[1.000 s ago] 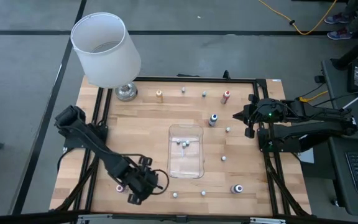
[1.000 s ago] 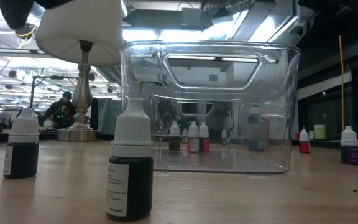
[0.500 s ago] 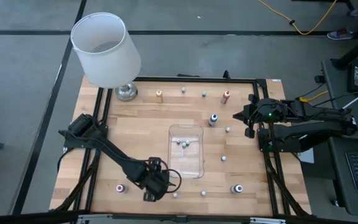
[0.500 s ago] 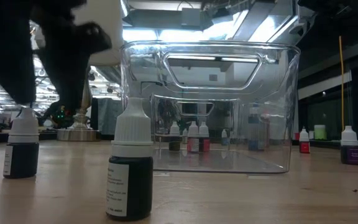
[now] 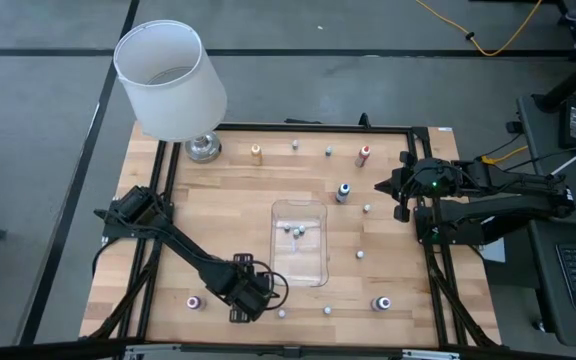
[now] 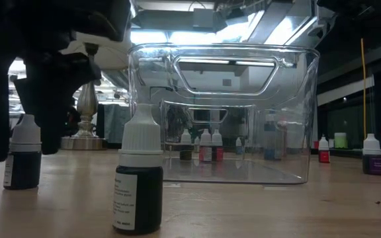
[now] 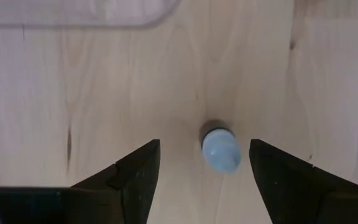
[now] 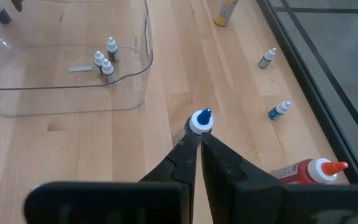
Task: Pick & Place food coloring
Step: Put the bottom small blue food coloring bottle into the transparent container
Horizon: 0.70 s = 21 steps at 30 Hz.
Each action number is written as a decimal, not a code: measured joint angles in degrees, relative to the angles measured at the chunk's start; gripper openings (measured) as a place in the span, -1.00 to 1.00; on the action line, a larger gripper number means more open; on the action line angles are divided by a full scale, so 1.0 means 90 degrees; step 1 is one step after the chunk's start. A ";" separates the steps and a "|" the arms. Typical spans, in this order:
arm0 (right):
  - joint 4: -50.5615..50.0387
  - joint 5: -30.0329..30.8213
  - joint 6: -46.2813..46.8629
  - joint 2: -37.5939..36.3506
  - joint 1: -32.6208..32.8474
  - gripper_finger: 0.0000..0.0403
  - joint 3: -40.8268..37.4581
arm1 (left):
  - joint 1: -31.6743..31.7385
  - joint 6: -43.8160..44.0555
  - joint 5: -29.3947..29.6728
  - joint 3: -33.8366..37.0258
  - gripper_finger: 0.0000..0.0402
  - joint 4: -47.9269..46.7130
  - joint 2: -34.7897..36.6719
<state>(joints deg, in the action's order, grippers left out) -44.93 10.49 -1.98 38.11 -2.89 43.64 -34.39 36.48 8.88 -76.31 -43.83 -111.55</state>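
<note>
Small dropper bottles stand scattered on the wooden table. My left gripper point(image 5: 259, 300) point(image 7: 204, 149) is open near the table's near edge. It hangs over a dark bottle with a pale cap point(image 7: 221, 151) point(image 5: 281, 313), one finger on each side and neither touching. In the low view this gripper point(image 6: 38, 99) is a dark mass beside two dark bottles point(image 6: 138, 178) point(image 6: 24, 155). My right gripper point(image 5: 383, 186) point(image 8: 197, 142) is shut, hovering by the right edge. A blue-tipped bottle point(image 8: 201, 121) point(image 5: 344, 191) stands just beyond its fingertips. The clear tray point(image 5: 299, 262) holds three bottles point(image 5: 295, 230).
A lamp with a white shade point(image 5: 170, 80) stands at the far left corner. Bottles line the far edge: an orange one point(image 5: 256, 153) and a red one point(image 5: 364, 155). Others stand right of the tray point(image 5: 360, 254) and near the near edge point(image 5: 380, 303) point(image 5: 194, 301). Black rails frame the table.
My left gripper has moved toward the table's right along the near edge, away from the purple bottle and toward the pale-capped one. It has come down into the low view. No bottle has moved.
</note>
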 joint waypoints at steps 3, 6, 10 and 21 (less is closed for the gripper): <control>0.0000 0.0001 0.0000 0.0000 0.0000 -0.86 0.0000 | 0.0000 -0.0004 -0.0005 0.0000 0.19 0.0072 0.0000; 0.0002 0.0001 0.0000 0.0000 0.0002 -0.86 0.0000 | 0.0000 -0.0017 -0.0102 0.0000 0.19 0.0071 0.0000; 0.0002 0.0001 0.0000 0.0002 0.0000 -0.86 0.0000 | -0.0004 -0.0018 -0.0123 0.0000 0.08 0.0088 0.0000; 0.0002 0.0001 0.0029 0.0002 0.0002 -0.86 0.0000 | -0.0007 -0.0018 -0.0216 0.0000 -0.48 0.0093 0.0000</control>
<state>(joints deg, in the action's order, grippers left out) -44.91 10.50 -1.72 38.12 -2.87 43.64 -34.46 36.32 6.94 -76.31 -43.00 -111.55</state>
